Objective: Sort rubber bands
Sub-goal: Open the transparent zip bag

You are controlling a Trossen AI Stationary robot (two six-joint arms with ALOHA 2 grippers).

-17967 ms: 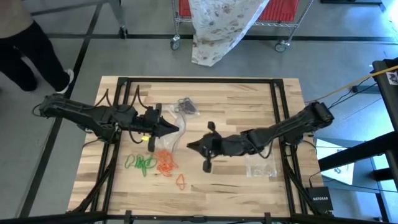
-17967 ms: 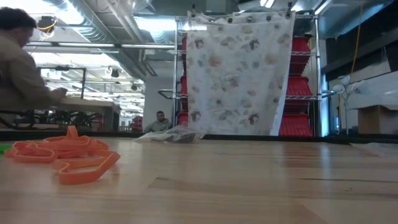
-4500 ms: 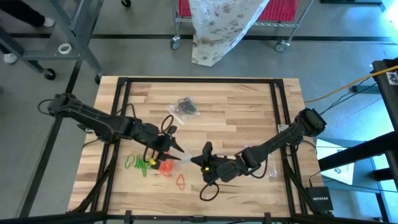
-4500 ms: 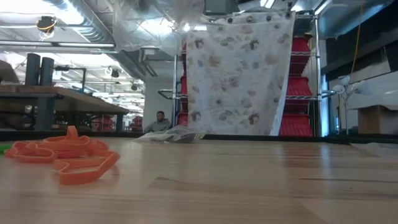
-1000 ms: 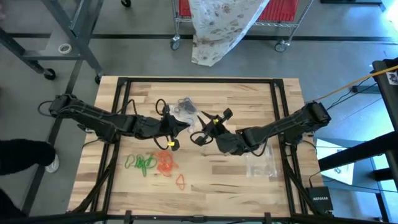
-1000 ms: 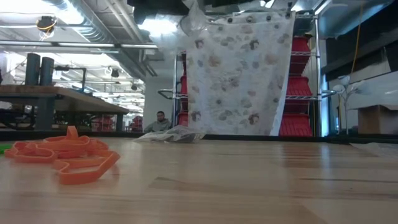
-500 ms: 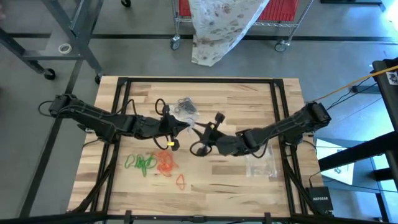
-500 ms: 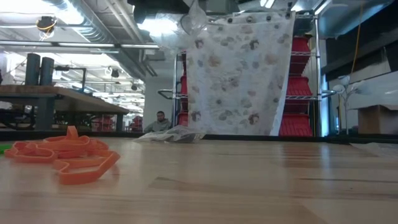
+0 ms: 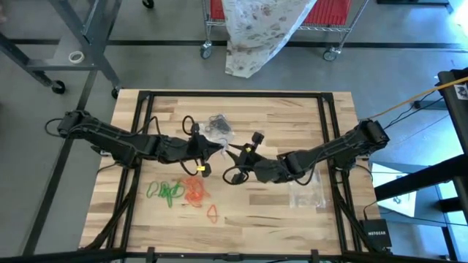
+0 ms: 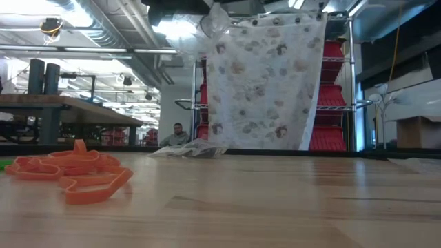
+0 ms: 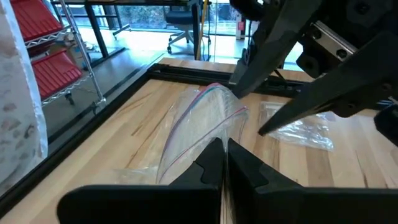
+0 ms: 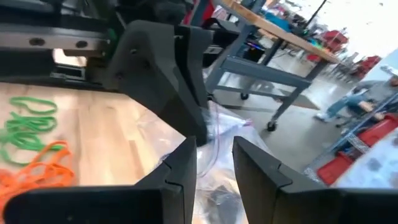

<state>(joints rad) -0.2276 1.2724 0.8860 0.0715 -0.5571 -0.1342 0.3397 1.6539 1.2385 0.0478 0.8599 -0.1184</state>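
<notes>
right hand (image 9: 235, 150) edged toward bag (image 11: 202, 124), gapped narrow; left hand (image 9: 217, 147) pinched it. green and orange bands (image 9: 194, 191) still unbagged on counter (image 9: 292, 117).

Large workshop or robotics lab, industrial in look. Bare ceiling with ducts and pipes (image 10: 103, 27), grey concrete floor (image 9: 168, 69). Wire shelving cart on wheels (image 9: 292, 29) with red bins (image 10: 329, 93), half covered by a patterned cloth (image 10: 265, 83). Butcher-block table (image 9: 292, 117) in a black metal frame. Further workbenches (image 10: 65, 107) behind, one person (image 10: 178, 136) sitting far at the back.
</notes>
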